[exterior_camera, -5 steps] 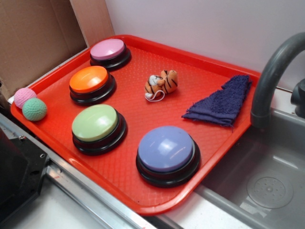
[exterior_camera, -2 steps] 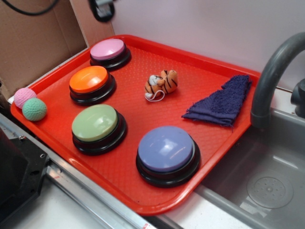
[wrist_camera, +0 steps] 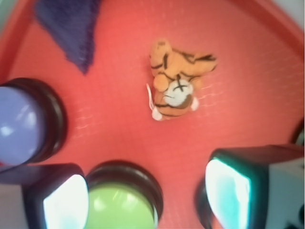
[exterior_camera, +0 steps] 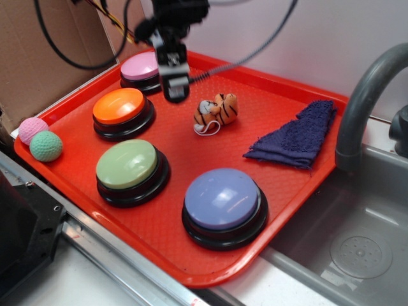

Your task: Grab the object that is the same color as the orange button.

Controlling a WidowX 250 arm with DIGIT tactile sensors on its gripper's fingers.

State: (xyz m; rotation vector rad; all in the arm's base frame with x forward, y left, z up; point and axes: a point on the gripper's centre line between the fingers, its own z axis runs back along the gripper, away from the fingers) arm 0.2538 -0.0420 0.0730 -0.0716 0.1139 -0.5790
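Note:
The small plush tiger toy (exterior_camera: 217, 111), orange with black stripes and a thin white loop, lies on the red tray (exterior_camera: 268, 95) right of the orange button (exterior_camera: 119, 106). In the wrist view the tiger toy (wrist_camera: 176, 86) lies ahead of the jaws, apart from them. My gripper (exterior_camera: 176, 86) hangs above the tray between the pink-domed button (exterior_camera: 144, 66) and the tiger, a little left of the toy. Its jaws stand wide apart and hold nothing; in the wrist view the gripper (wrist_camera: 147, 200) has the two fingertips (wrist_camera: 66, 202) far apart.
A green-domed button (exterior_camera: 127, 164) and a purple-domed button (exterior_camera: 223, 199) sit at the tray's front. A dark blue cloth (exterior_camera: 296, 137) lies at the right. Pink (exterior_camera: 32, 129) and green (exterior_camera: 46, 146) knitted balls sit at the tray's left edge. A grey faucet (exterior_camera: 363, 95) and sink are right.
The arm has come down into view from the top left, and the gripper now hangs over the tray just left of the tiger. The objects have not moved.

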